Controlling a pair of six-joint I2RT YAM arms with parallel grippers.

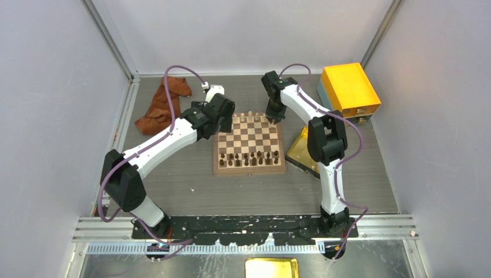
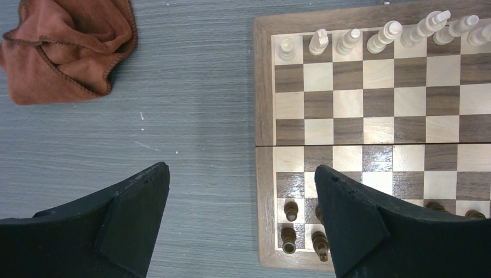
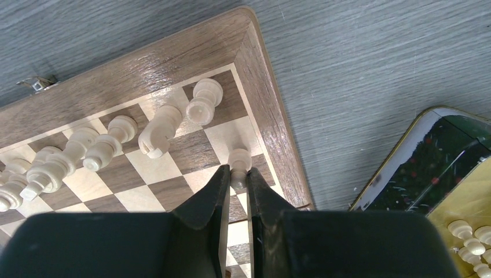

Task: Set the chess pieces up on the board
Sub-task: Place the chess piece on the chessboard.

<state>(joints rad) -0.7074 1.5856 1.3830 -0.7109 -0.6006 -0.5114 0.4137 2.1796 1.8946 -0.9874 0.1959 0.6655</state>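
Note:
The board lies mid-table, with a row of cream chess pieces along its far edge and dark chessmen on the near rows. My right gripper is shut on a cream pawn and holds it over the board's far right corner squares, beside the back-rank cream pieces. My left gripper is open and empty, hovering over the board's left edge; the cream row shows at the top of that view.
A rust-brown cloth lies far left. An orange-yellow box stands at the far right. A golden tray with more cream pieces lies right of the board.

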